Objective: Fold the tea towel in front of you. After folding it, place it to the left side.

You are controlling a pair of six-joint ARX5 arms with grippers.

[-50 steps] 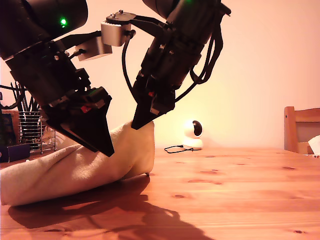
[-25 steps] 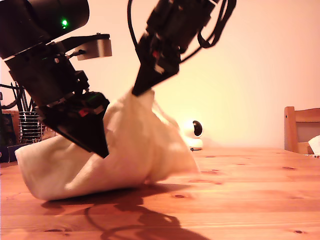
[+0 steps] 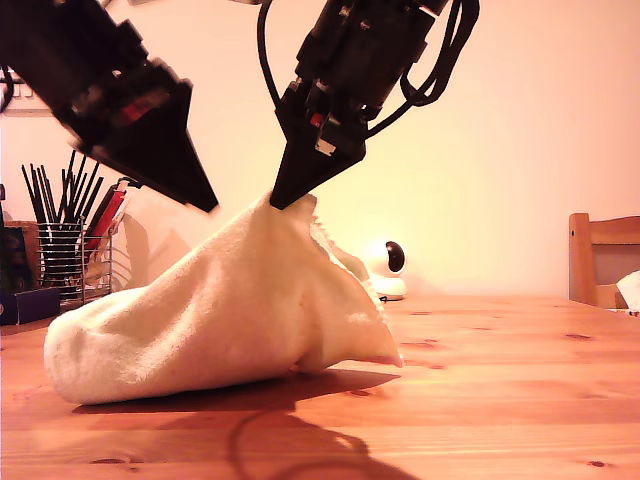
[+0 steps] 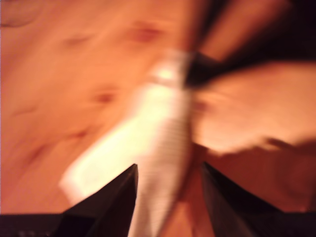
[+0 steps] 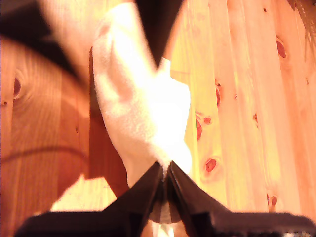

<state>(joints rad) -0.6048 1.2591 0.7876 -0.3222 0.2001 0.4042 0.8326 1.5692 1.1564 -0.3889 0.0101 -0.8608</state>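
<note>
**Towel Hoisted by One Corner Above Pine Table**

My second gripper (image 3: 283,200) is clamped on the tea towel (image 3: 230,320), pinching its topmost fold. It stands just left of centre in the exterior view, at about 11 o'clock from the middle of the picture. The second wrist view shows the two jaws pressed together with the cream terry cloth (image 5: 143,98) caught at their tips (image 5: 165,170) and hanging away beneath them.

From that pinch the towel drapes like a tent. Its longer slope runs down toward 8 o'clock to a rounded, bulky end resting on the wooden table (image 3: 500,380). A shorter flap falls toward 5 o'clock, its point just touching the boards.

My first gripper (image 3: 205,205) hangs at 10 o'clock in the exterior view, its dark tip just above the towel's long slope and apart from the cloth. The first wrist view is badly blurred, yet its jaws (image 4: 169,165) stand narrowly parted, with the pale towel (image 4: 158,138) lying beyond the gap rather than held in it.

Behind the towel, toward 3 o'clock of its peak, a small white round camera (image 3: 385,268) sits on the table with a thin dark cable (image 3: 350,297) beside it. A wire holder of pens (image 3: 60,250) stands at the exterior view's 9 o'clock edge, and a wooden chair back (image 3: 600,255) at its 3 o'clock edge.
</note>
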